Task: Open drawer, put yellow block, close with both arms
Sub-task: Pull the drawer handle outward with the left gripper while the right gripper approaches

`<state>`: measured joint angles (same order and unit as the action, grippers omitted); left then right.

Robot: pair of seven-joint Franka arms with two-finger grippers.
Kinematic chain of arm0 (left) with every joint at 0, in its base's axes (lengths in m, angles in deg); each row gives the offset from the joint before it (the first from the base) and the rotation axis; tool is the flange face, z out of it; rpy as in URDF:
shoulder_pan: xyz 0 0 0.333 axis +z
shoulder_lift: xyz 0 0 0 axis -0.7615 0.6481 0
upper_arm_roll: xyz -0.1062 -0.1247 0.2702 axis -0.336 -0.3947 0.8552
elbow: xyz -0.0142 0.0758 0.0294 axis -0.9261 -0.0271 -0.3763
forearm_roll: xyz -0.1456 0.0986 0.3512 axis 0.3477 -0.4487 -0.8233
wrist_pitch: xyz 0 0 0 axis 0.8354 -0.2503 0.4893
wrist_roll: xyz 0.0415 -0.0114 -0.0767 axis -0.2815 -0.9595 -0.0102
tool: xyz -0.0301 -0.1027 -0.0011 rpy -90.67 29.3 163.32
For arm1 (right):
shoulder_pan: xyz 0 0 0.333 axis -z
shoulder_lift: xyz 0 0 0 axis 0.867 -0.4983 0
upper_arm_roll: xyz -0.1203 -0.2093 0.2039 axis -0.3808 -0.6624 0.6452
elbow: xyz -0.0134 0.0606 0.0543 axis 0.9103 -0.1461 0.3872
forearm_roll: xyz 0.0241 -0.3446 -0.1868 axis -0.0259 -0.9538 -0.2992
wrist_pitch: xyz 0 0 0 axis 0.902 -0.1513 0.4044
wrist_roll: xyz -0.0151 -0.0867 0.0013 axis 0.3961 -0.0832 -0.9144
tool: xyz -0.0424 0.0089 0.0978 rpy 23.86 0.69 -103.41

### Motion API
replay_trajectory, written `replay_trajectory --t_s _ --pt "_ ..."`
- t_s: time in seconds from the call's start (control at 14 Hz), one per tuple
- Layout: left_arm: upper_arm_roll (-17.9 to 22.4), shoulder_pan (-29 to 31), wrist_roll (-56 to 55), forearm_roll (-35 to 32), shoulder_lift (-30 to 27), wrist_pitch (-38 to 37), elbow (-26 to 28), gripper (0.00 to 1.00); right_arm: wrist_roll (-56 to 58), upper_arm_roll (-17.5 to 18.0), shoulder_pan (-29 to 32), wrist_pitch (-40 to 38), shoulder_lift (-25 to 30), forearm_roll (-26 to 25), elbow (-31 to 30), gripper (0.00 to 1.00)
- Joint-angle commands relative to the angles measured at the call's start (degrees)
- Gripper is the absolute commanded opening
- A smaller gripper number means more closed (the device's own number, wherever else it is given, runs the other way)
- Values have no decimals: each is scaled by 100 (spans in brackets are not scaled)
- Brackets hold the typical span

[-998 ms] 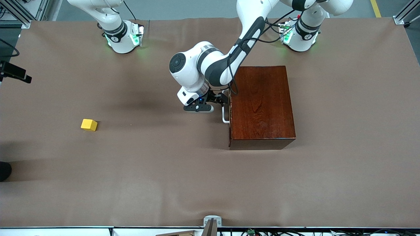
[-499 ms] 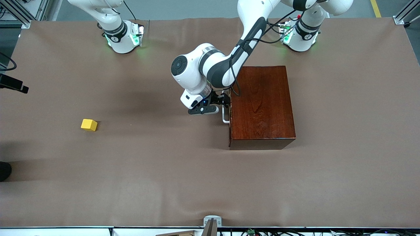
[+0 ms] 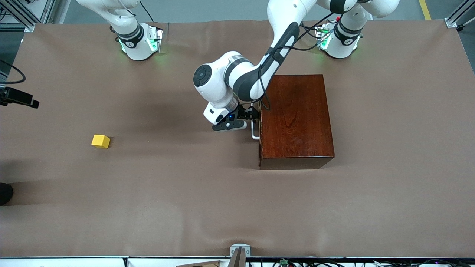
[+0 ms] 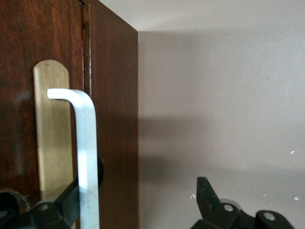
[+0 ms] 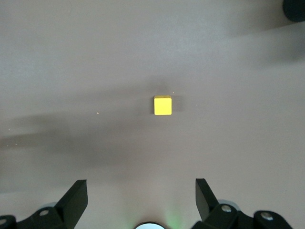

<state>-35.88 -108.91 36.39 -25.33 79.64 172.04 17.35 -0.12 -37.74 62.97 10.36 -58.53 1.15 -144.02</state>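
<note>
- Fingers of your left gripper (image 3: 254, 115) stand spread at the handle (image 4: 86, 157), one on each side of the bar, not yet clamped on it.
- Your box (image 3: 295, 120) lies long axis toward the front camera; its drawer (image 4: 57, 95) is shut, front facing the right arm's end.
- Your right gripper (image 5: 140, 200) hangs high over the table (image 3: 185, 193), fingers wide and empty.
- Your yellow block (image 3: 100, 141) sits well apart from the box, toward the right arm's end.

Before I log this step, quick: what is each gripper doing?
Left gripper: open, fingers either side of the drawer's white handle, not clamped.
Right gripper: open, holding nothing, above the yellow block.
</note>
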Motion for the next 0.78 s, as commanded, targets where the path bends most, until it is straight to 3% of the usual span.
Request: replay_trajectory --t_s 0.0,0.71 --pt "22 -36 -247 -76 194 286 -188 100 -2 -1 31 -25 -175 88 131 100" --pt "-74 -45 -511 -32 212 603 -224 100 86 -10 57 107 -614 -88 219 100"
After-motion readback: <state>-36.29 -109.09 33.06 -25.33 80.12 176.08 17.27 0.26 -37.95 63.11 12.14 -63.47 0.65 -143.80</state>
